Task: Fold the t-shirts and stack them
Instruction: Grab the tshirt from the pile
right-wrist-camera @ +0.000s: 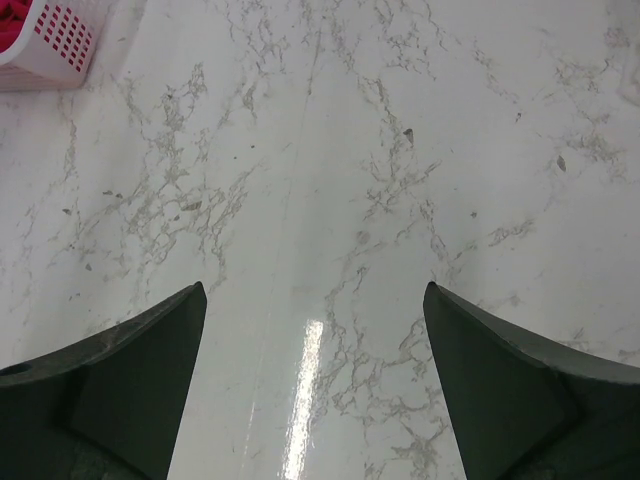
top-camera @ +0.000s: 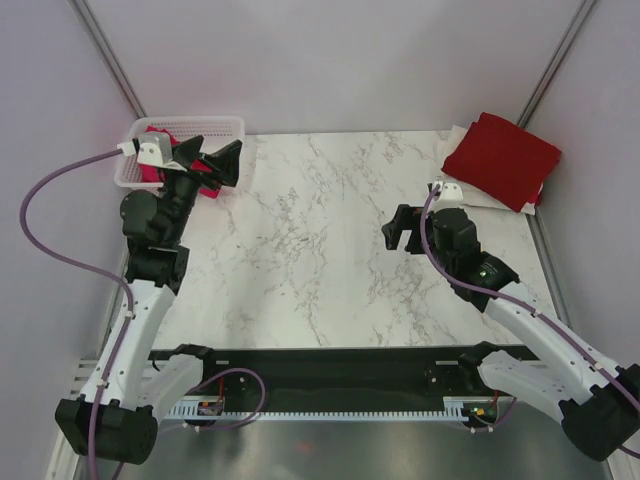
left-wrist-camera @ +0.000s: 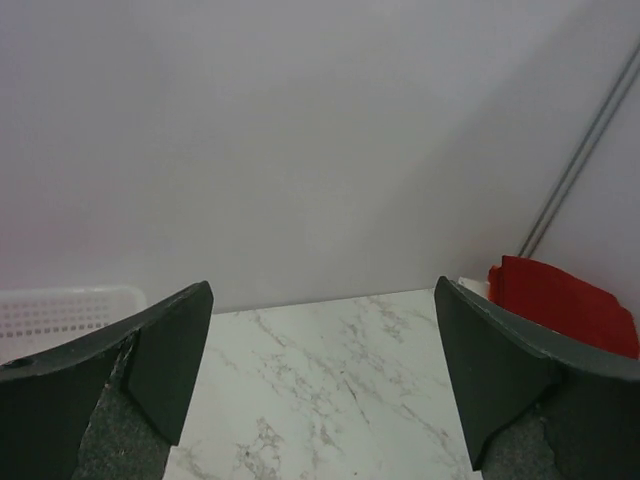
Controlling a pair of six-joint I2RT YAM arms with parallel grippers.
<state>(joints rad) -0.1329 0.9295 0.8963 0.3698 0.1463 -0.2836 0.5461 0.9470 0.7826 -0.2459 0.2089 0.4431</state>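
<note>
Pale walls close in a marble table (top-camera: 300,250), and we see the work split between its two far corners. At the far right lies a dark red t-shirt (top-camera: 500,158), folded flat on top of a white t-shirt (top-camera: 490,204), so we judge that stack to be started. At the far left a white mesh basket (top-camera: 232,124) holds a crimson t-shirt (top-camera: 158,132), bunched and not yet folded. The marble between the corners carries no cloth. We take the step in hand to be fetching the next shirt from the basket.

Our left end effector (top-camera: 218,150) hangs raised beside the basket, its fingers spread wide with nothing between them. Its wrist view looks across the table toward the red stack, not down into the basket. The next move, as we judge it, calls for tipping it down and in over the basket rim to pinch the crimson cloth.

Our right end effector (top-camera: 400,232) hovers over bare marble on the right half, equally wide open, gripping nothing and touching nothing.
</note>
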